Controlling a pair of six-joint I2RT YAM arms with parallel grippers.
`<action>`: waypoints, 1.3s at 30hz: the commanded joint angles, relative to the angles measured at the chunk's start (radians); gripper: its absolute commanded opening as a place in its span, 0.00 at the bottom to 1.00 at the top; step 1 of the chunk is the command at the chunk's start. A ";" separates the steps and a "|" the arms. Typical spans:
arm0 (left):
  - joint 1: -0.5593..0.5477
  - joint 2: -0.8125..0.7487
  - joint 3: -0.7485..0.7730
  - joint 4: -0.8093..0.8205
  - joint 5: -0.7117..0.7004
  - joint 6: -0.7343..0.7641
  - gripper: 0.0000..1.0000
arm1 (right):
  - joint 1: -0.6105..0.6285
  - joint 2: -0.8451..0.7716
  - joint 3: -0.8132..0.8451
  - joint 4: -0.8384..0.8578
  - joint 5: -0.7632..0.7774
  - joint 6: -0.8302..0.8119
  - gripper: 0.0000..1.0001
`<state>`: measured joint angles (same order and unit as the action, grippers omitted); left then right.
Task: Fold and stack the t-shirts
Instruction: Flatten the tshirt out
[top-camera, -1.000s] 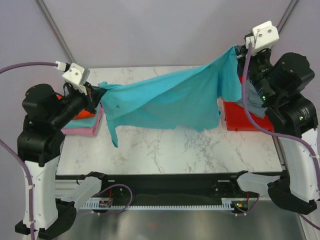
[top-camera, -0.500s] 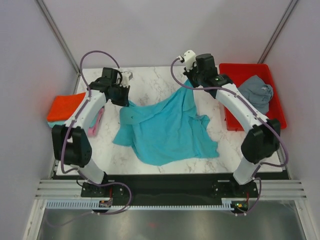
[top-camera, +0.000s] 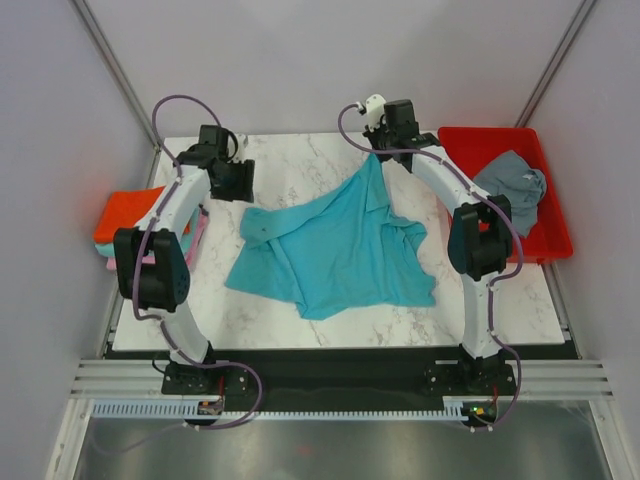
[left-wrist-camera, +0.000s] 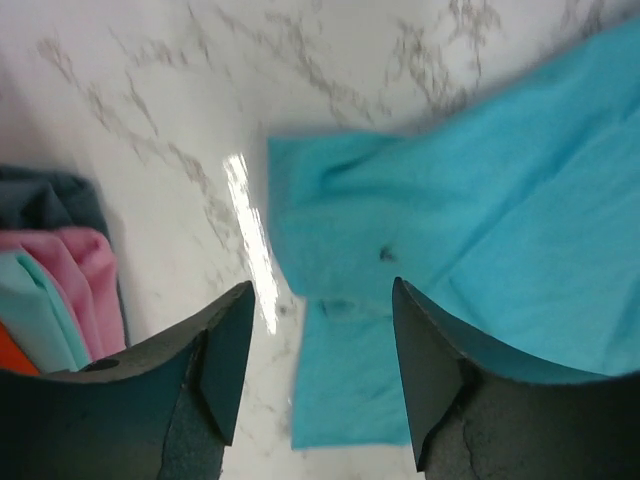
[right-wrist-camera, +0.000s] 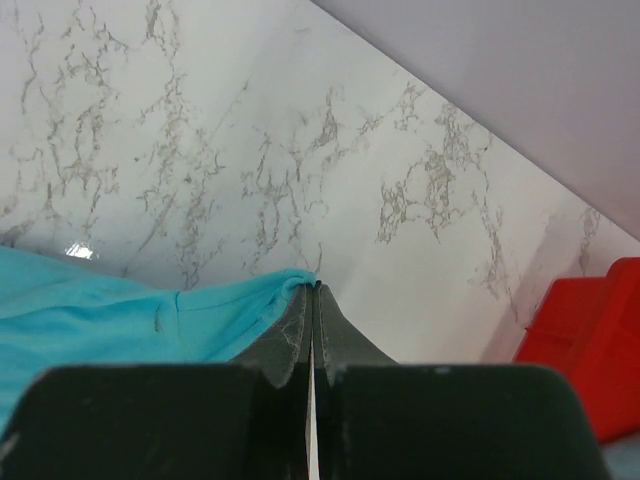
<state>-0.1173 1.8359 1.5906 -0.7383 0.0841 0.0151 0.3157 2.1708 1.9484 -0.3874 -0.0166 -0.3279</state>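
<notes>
A turquoise t-shirt lies loosely spread and creased on the marble table. My left gripper hovers open just above its left corner, nothing between the fingers. In the left wrist view the left gripper frames the turquoise t-shirt below. My right gripper is shut on the shirt's far corner at the back of the table; the right wrist view shows the right gripper pinching the turquoise t-shirt at its hem. A grey t-shirt sits crumpled in the red tray.
A stack of folded t-shirts sits at the table's left edge, the orange-red one on top and pink beneath. In the left wrist view the pink layer and a teal layer show. The table's back edge lies just behind both grippers.
Both arms have carried the shirt from held up in the air down onto the table. My left gripper has opened and let go of its corner. The right gripper stays shut.
</notes>
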 joint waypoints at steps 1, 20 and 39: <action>0.033 -0.108 -0.180 -0.079 0.135 -0.089 0.64 | 0.006 -0.037 0.044 0.053 -0.028 0.035 0.00; 0.016 0.002 -0.253 -0.046 0.091 0.022 0.60 | 0.006 -0.028 0.055 0.045 -0.033 0.049 0.00; 0.015 0.112 -0.181 -0.036 0.105 0.025 0.49 | 0.006 -0.028 0.058 0.045 -0.006 0.039 0.00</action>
<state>-0.1017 1.9312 1.3785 -0.7902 0.1841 0.0097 0.3225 2.1681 1.9591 -0.3737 -0.0296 -0.2909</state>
